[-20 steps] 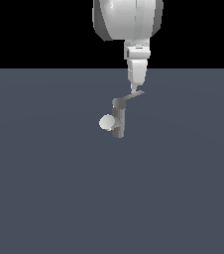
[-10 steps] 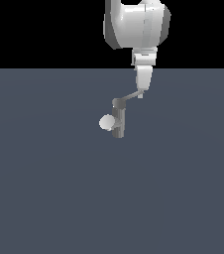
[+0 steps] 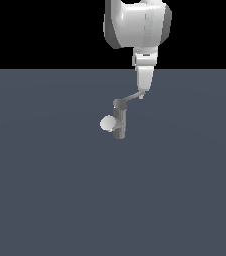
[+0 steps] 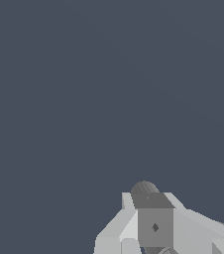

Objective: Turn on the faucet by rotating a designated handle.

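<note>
Since the earlier frame, the handle has kept pointing toward 2 o'clock in the exterior view. Whether its jaws are parted I cannot tell. It touches the handle's outer tip; faucet stands at 7 o'clock. I judge the tip could slide off, stalling rotation.

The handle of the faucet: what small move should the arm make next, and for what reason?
Probably a short push toward the exterior camera. The gripper sits at the far tip of the handle, which slants up from the top of the faucet, so pushing there should turn it most easily.
</note>
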You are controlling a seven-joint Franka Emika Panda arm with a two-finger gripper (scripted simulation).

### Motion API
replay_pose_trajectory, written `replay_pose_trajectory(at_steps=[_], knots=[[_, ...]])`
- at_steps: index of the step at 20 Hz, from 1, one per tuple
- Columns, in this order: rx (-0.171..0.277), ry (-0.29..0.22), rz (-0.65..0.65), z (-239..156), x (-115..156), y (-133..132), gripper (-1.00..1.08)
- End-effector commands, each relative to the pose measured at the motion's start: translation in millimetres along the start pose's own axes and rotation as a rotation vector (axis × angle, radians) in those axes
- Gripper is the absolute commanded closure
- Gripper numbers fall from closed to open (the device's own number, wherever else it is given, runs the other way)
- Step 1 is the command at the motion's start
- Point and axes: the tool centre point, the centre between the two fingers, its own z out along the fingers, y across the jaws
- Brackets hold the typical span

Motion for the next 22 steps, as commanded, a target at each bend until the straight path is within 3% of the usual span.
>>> replay_pose_trajectory(at_steps=[1, 22], knots=[[0.0, 0.0, 0.0, 0, 1, 5, 1.08], [0.0, 0.0, 0.0, 0, 6, 58, 1.08]])
